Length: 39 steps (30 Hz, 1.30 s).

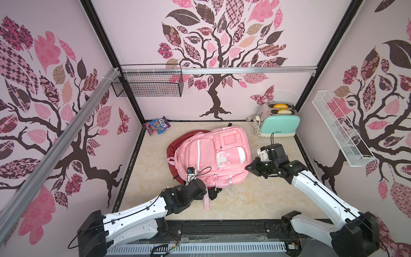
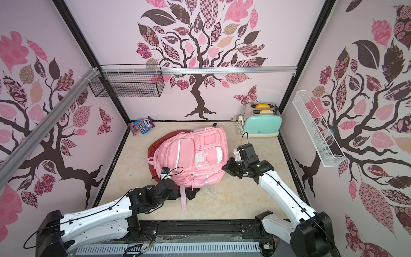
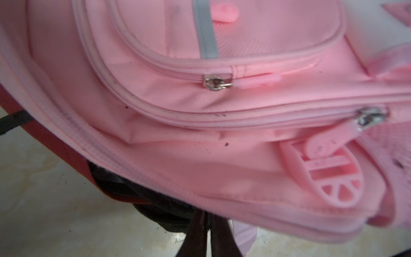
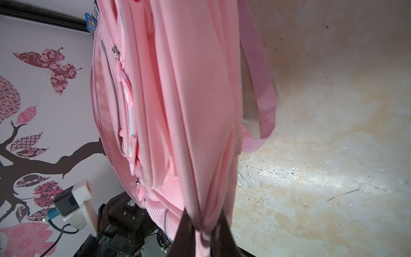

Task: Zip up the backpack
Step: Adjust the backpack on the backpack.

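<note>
The left gripper (image 3: 208,222) is nearest. Its dark fingers are pressed together at the backpack's near edge, just beside a hanging pink webbing strap (image 3: 243,235). Whether anything is caught between them I cannot tell.

The backpack (image 1: 211,153) lies flat, front side up, in the middle of the beige marbled table (image 1: 255,200), on top of a dark red bag (image 1: 174,144). Its long axis runs roughly left to right, a little skewed. The small loop handle (image 1: 170,159) points toward the left wall, and the bottom end points toward the right gripper (image 4: 203,224), which pinches a fold of pink cloth on that end.

The cloth is finely ribbed, with rounded piped seams. There is a mesh side pocket (image 1: 222,179) on the near edge and a white plastic buckle (image 1: 223,158) on the front. The left wrist view shows two metal zipper sliders. One slider (image 3: 216,82) sits on an inner pocket. The other slider (image 3: 370,118) carries a rubbery pink tab that lies over an oval slotted plastic piece (image 3: 329,178).

A glossy candy bag (image 1: 157,125) leans in the far left corner and a mint toaster (image 1: 279,125) holding bread stands in the far right. A black wire basket (image 1: 149,85) and a white mesh basket (image 1: 340,131) hang on the walls.
</note>
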{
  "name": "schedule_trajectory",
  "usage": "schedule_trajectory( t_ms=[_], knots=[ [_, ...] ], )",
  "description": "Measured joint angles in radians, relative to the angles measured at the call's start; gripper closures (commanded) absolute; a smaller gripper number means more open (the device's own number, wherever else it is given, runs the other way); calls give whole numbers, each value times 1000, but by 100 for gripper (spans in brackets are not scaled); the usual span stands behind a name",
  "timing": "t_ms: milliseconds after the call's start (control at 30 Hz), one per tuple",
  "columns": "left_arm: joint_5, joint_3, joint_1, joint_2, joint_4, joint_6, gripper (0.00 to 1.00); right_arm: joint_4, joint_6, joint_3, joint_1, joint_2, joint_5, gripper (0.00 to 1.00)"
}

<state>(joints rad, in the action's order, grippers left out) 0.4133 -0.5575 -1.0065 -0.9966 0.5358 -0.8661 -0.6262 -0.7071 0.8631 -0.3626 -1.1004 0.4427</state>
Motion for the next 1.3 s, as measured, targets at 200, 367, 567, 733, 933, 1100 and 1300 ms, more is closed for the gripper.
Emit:
schedule_trajectory(
  t_ms=[200, 367, 567, 733, 933, 1100, 1300],
  knots=[
    [-37, 0, 85, -109, -57, 22, 95, 4, -6, -29, 2, 24, 5, 100],
    [-146, 0, 215, -201, -148, 62, 96, 31, -24, -81, 6, 31, 13, 100],
    [-238, -23, 286, -307, -250, 111, 96, 48, -37, -87, 13, 31, 4, 100],
    [-277, -26, 290, -210, -237, 150, 82, 39, -61, -65, 19, 18, 1, 100],
    [-224, -44, 184, 58, -143, 171, 51, 41, -148, -11, 14, -10, 11, 100],
    [-169, -43, 35, 137, -89, 132, 46, 40, -222, 47, 11, -33, 19, 100],
    [-143, -43, -94, 43, -90, 100, 50, 34, -277, 127, 8, -34, 18, 100]
  ],
)
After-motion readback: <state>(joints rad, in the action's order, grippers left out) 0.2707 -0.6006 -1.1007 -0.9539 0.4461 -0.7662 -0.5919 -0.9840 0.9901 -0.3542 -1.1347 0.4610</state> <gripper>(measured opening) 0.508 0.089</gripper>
